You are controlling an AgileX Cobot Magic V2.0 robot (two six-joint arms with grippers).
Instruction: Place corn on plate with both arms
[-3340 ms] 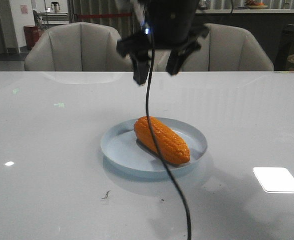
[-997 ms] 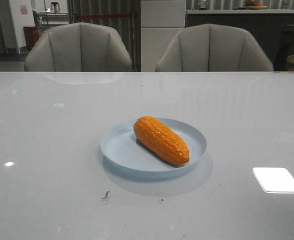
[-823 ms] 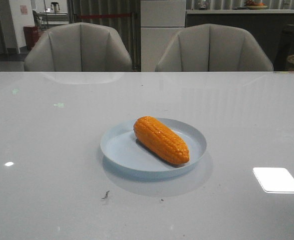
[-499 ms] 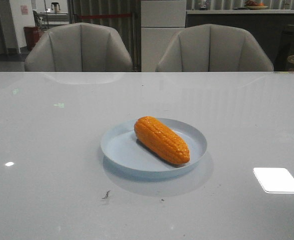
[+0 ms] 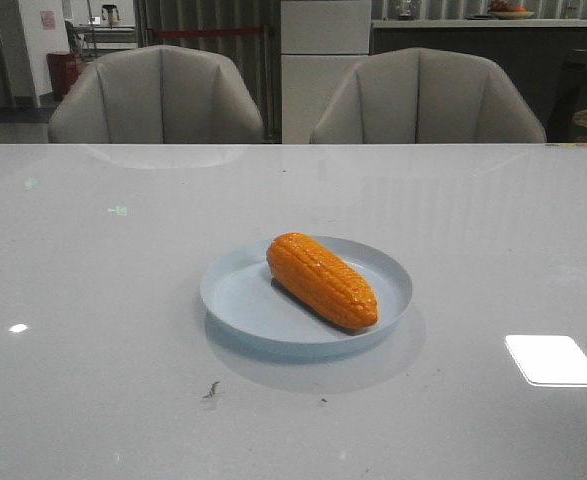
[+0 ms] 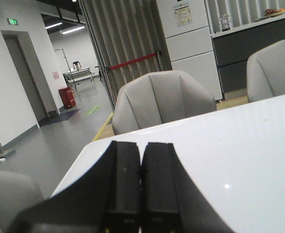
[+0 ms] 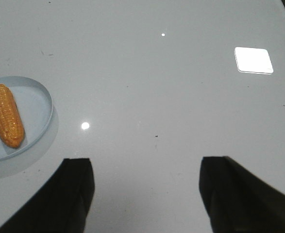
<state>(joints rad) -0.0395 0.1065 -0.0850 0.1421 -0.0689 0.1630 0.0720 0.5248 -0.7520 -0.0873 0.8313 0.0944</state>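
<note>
— What's around, apart from the job itself?

— A glossy white table fills the front view, with a bright rectangular light reflection at about 4 o'clock and a small dark mark at about 7 o'clock.

— And behind it?

— Two grey padded chairs, one at 11 o'clock and another at 1 o'clock, just beyond the far table edge. Between them stands a white cabinet.

— Anything farther off?

— At 10 o'clock a red bin, and what may be a kettle on a far table; it is too small to tell.
</note>
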